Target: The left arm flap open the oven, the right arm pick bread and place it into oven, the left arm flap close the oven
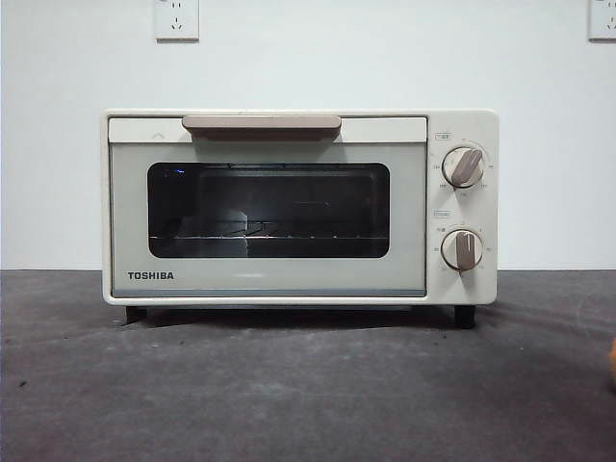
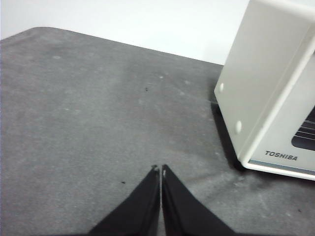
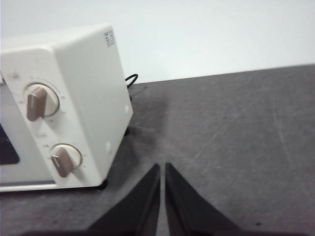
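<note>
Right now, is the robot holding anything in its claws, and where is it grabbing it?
Nothing is held. The left gripper and the right gripper are both shut on nothing, hovering above the table on either side of the oven.

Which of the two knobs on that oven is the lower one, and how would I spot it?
Find the cream oven on the dark table. At the side of its glass door two beige knobs sit one above the other. The lower knob points straight up; the upper knob tilts.
</note>
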